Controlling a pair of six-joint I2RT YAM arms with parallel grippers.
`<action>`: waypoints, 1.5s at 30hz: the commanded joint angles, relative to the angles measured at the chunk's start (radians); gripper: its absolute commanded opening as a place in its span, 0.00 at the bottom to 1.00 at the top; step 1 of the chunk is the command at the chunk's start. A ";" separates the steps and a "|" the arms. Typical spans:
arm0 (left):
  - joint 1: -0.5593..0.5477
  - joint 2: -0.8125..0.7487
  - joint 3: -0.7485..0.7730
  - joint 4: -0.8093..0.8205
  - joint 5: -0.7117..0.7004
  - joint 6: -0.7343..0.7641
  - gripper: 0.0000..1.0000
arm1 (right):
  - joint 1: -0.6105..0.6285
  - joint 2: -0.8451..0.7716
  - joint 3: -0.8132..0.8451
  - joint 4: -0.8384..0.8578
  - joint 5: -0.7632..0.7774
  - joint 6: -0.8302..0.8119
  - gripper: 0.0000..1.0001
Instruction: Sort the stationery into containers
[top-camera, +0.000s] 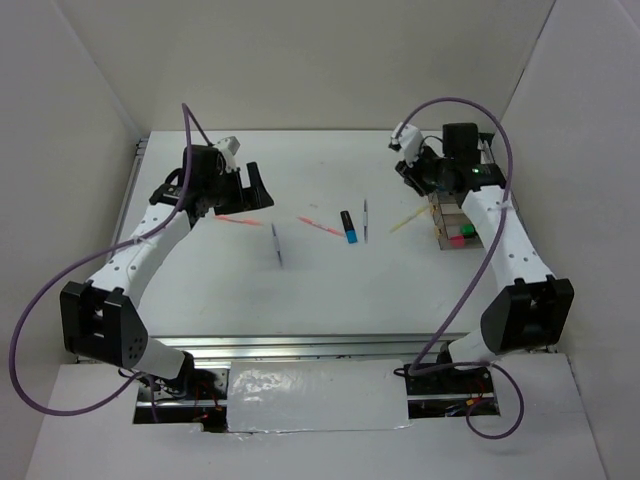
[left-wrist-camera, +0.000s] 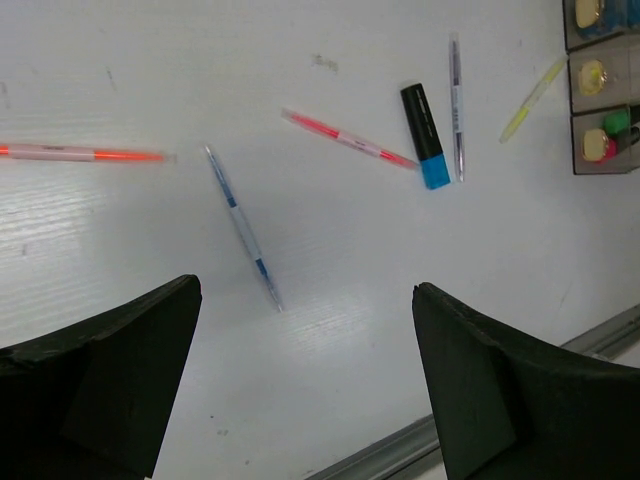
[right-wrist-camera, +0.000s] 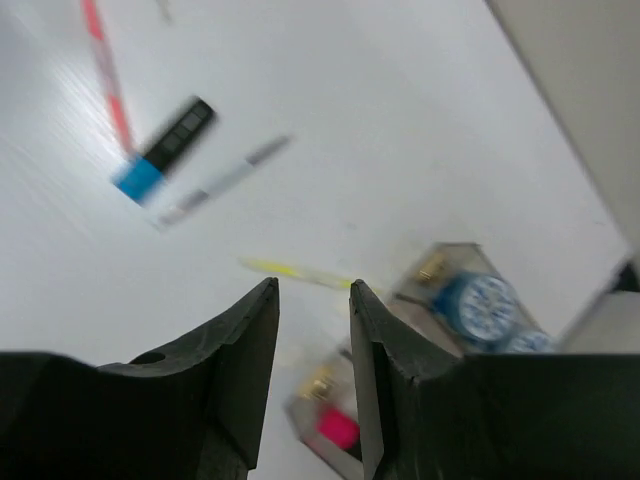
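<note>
Your left claw (left-wrist-camera: 305, 295) hangs spread wide, empty; your right claw (right-wrist-camera: 312, 290), narrowly parted near the tray (left-wrist-camera: 572, 140), holds nothing. Inside the tray lie a tape roll (right-wrist-camera: 487, 305) and a pink highlighter (right-wrist-camera: 335, 430). Left of it, a blue highlighter (left-wrist-camera: 426, 135), two pens (left-wrist-camera: 456, 105) and three sticks (left-wrist-camera: 345, 138) wait on the table (top-camera: 300, 300).

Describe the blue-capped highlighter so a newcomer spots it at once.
On the white table, look mid-surface, left of the clear organiser tray. The highlighter lies between a pink stick and a silver pen. It is the only short, thick black barrel with a blue cap; its neighbours are slim.
</note>
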 joint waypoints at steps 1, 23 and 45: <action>-0.004 -0.041 -0.012 0.013 -0.109 -0.011 0.99 | 0.095 0.045 -0.002 0.090 0.066 0.515 0.41; 0.045 -0.058 -0.077 0.001 -0.126 -0.005 0.99 | 0.408 0.581 0.277 0.070 0.427 0.874 0.64; 0.057 -0.023 -0.089 0.010 -0.083 -0.003 0.99 | 0.356 0.697 0.294 -0.013 0.321 0.822 0.53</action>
